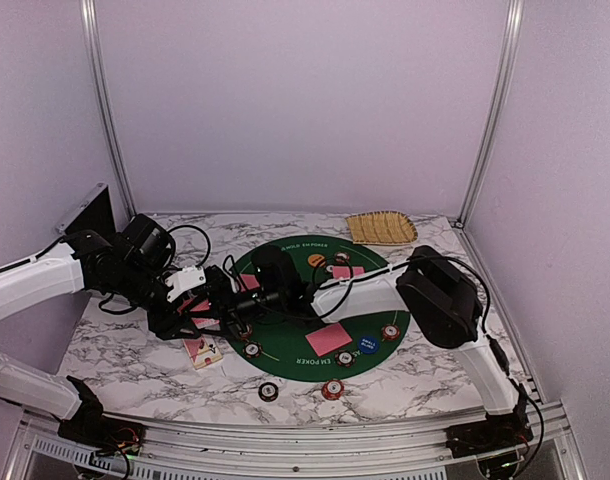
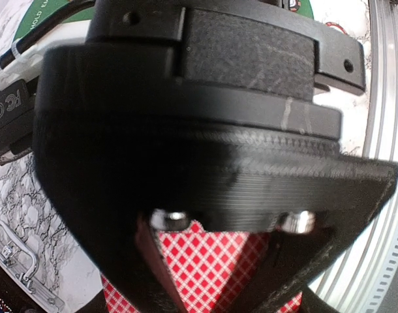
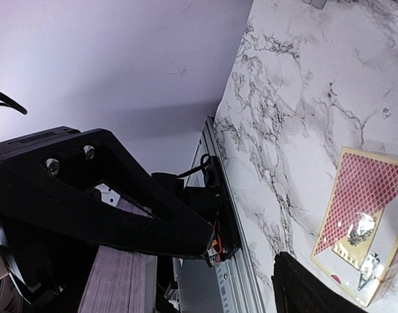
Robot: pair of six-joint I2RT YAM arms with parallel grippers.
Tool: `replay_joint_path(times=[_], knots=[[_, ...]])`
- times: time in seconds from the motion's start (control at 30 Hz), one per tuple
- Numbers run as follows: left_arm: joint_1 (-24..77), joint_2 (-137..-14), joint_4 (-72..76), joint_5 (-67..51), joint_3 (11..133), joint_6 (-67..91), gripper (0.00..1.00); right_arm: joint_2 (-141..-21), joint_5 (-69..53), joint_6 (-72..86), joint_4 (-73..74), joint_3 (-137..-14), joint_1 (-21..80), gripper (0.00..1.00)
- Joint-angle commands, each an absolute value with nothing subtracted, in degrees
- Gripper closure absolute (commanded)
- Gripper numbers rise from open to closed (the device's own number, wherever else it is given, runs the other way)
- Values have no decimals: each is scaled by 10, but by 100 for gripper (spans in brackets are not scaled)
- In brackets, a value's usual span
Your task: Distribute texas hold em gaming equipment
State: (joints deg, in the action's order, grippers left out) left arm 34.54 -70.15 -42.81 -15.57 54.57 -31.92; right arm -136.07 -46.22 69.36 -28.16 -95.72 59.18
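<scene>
Near edge, on the marble table [image 1: 135,345]: a dark striped chip [image 1: 269,392] and a red-and-white chip [image 1: 332,388], apart from each other, both just off the green felt mat [image 1: 295,250]. A card box [image 1: 202,351] lies flat on the marble left of the mat, just nearer than the two grippers.

On the mat's near part: a face-down red-backed card [image 1: 328,338], a blue button [image 1: 367,343], and chips around them, one by the left rim [image 1: 252,349]. Farther back: a second red-backed card [image 1: 347,271], an orange button [image 1: 316,260]. A tan woven tray [image 1: 381,228] sits at the far edge, off the mat.

The left arm reaches in low from the left. The left gripper [image 1: 213,305] is clamped on a deck of red-backed cards [image 2: 212,261]; the diamond back shows between its fingers.

The right arm has its elbow raised on the right, and its forearm runs left across the mat, hiding the centre. The right gripper [image 1: 253,297] meets the left one at the mat's left rim. It is open, not pinching.
</scene>
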Motion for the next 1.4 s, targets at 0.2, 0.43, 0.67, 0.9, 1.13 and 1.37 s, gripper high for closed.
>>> replay_joint_path(times=[0.2,0.43,0.67,0.9,1.13,1.37], knots=[[344,-697,-432,-167,554,-319,100,-1319,-435,688,-268,-898,567,27],[344,-694,-431,-165,551,-317,100,-1291,-434,677,-266,-868,560,35],[344,-695,-431,-160,548,-317,100,-1262,-436,677,-278,-845,556,49],[344,-694,-430,-157,542,-314,100,-1242,-438,679,-284,-834,553,61],[344,-693,-430,-154,539,-314,100,-1215,-435,678,-283,-818,548,74],[344,-693,-430,-154,540,-316,100,-1192,-432,680,-283,-808,544,83]])
